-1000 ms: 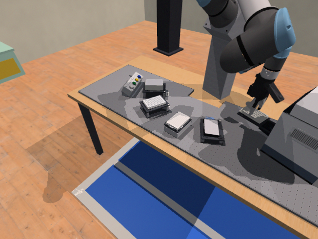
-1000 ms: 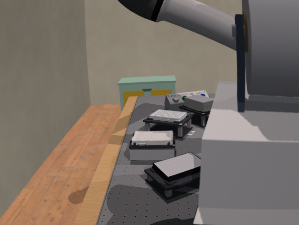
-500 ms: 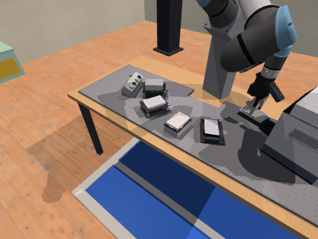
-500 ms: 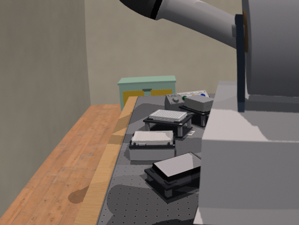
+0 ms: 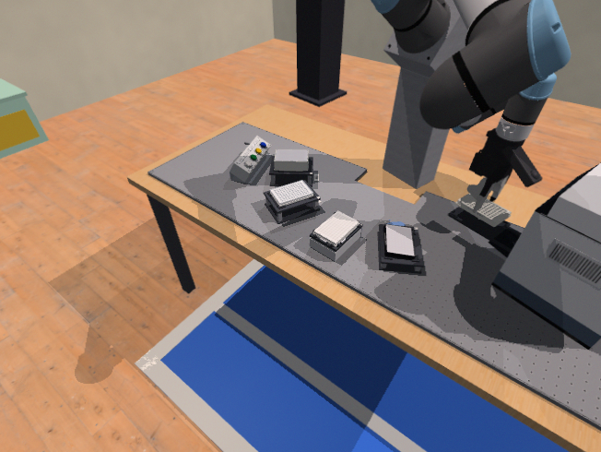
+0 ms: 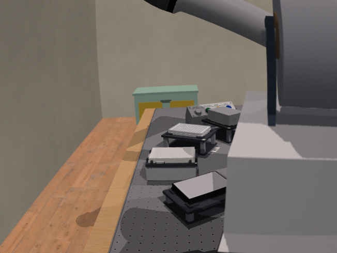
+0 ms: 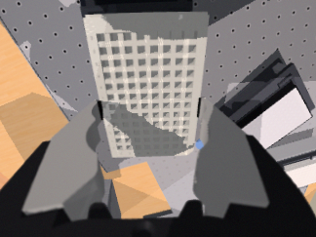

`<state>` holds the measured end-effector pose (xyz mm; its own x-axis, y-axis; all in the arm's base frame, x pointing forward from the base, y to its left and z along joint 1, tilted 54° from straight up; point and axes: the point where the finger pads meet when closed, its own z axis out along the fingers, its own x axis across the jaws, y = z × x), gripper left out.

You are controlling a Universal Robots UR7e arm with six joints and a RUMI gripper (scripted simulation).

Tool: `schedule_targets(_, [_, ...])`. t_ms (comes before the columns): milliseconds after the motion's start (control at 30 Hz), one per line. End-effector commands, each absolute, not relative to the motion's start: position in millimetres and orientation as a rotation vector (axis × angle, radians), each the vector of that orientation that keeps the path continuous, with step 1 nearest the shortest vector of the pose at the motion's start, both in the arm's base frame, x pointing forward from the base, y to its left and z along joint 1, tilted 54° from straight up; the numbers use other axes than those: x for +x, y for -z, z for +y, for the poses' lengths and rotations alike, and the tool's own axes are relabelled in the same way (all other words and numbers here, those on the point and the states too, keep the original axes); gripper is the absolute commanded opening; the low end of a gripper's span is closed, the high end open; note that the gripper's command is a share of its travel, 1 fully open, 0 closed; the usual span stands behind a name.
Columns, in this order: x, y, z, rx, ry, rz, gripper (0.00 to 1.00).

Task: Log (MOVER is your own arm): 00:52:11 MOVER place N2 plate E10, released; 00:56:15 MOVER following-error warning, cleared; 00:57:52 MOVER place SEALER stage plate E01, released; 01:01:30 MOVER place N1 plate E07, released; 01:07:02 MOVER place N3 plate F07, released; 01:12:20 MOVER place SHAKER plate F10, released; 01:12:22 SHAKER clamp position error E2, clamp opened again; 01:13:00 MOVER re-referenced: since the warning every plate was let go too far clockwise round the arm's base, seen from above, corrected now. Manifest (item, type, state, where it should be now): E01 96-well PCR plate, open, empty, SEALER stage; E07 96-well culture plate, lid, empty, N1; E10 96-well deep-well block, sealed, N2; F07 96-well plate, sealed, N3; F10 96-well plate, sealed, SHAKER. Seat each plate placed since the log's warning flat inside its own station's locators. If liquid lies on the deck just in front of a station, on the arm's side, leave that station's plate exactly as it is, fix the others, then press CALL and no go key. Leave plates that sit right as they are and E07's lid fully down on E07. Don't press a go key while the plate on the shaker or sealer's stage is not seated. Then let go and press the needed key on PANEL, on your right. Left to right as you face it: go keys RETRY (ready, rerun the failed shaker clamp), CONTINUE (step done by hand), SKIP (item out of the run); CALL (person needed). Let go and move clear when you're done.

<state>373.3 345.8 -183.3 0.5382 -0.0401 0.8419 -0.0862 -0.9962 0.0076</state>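
My gripper (image 5: 486, 193) is shut on the short end of the open white PCR plate E01 (image 5: 487, 210), by the black sealer stage (image 5: 490, 228). In the wrist view the fingers clamp the plate (image 7: 146, 82) on both long sides. The plate hangs over perforated deck, with the dark stage at the top edge. The sealed plate on N3 (image 5: 399, 240) sits tilted on its nest (image 6: 200, 186). The plate on the shaker (image 5: 336, 228) sits turned in its frame. The lidded plate on N1 (image 5: 291, 193) and the block on N2 (image 5: 290, 158) stand further left.
The grey sealer body (image 5: 559, 252) stands close at the right of the stage. PANEL (image 5: 250, 160) with coloured keys is at the deck's far left. A small blue patch (image 5: 396, 223) lies on the deck at the arm's side of N3. The arm's pedestal (image 5: 415, 125) stands behind.
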Motion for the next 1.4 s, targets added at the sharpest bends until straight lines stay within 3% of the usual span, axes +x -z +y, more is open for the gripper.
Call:
schedule_targets(0, [368.9, 180.0, 346.6, 2.713, -1.483, -0.111, 0.0])
schedule_targets(1367, [363.5, 181.2, 347.8, 2.753, -1.392, -0.09, 0.0])
